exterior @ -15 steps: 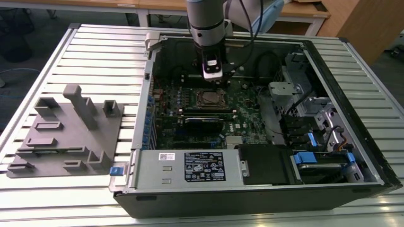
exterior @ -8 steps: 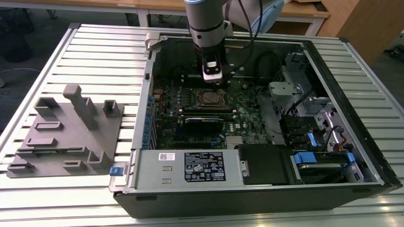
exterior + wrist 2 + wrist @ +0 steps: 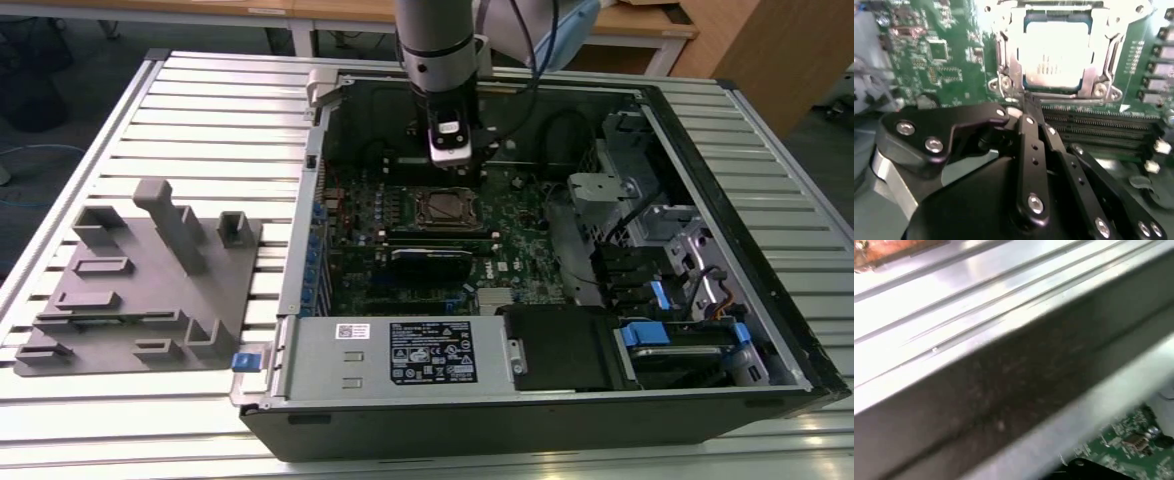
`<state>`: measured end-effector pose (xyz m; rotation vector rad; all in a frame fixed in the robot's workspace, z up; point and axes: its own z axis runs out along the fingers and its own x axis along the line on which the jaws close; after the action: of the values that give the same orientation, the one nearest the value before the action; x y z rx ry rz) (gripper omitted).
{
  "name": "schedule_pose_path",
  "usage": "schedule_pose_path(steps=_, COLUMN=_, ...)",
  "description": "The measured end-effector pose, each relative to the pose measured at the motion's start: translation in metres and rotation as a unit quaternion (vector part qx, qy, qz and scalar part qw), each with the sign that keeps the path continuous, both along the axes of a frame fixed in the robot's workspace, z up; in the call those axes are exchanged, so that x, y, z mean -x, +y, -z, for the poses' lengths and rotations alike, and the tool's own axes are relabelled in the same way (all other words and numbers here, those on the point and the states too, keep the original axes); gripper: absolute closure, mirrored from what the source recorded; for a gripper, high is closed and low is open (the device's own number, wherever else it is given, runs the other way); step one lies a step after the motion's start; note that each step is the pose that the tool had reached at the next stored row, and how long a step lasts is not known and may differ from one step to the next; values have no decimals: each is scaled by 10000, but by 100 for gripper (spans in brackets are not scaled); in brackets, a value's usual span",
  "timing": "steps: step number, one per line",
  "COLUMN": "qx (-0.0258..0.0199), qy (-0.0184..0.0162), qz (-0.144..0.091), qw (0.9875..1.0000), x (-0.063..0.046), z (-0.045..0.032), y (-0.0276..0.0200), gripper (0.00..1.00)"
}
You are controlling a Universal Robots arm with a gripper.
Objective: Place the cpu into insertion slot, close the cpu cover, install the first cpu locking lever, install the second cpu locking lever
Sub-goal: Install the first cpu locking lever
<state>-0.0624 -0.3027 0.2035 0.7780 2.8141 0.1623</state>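
The gripper (image 3: 450, 152) hung inside the open computer case (image 3: 747, 330), just beyond the far edge of the insertion slot (image 3: 447, 208) on the green circuit board (image 3: 360, 250). In the second wrist view its black, matte fingers (image 3: 1030, 135) lay pressed together with no gap between them and nothing held, their tips reaching the socket's near rim. The cpu (image 3: 1056, 57), a flat square with a pale, glaring metal top, sat in the slot, and the cpu cover (image 3: 1099, 75), a thin silvery frame with a square window, lay down around it, bright screws at its corners. Long black ridged card slots (image 3: 1099, 125) ran just beside the socket, leaving little room on that side. In the exterior view the case stood on a ribbed aluminium table (image 3: 200, 110), its sheet-metal walls close around the board; a grey moulded fixture (image 3: 134, 280) lay well apart on the exterior view's left
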Motion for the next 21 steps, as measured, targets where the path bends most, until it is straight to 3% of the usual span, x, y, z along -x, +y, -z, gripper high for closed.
schedule_pose_path(steps=6, qx=0, qy=0, qz=0, qw=10000, x=0, z=-156, y=0, gripper=89)
schedule_pose_path(steps=13, qx=0, qy=8, qz=-1, qw=10000, x=-1, z=-159, y=-1, gripper=89)
schedule_pose_path(steps=16, qx=6, qy=74, qz=0, qw=10000, x=-4, z=-150, y=-4, gripper=89)
schedule_pose_path(steps=19, qx=31, qy=189, qz=0, qw=9998, x=-8, z=-138, y=-5, gripper=89)
schedule_pose_path(steps=21, qx=50, qy=286, qz=0, qw=9996, x=-13, z=-131, y=-5, gripper=89)
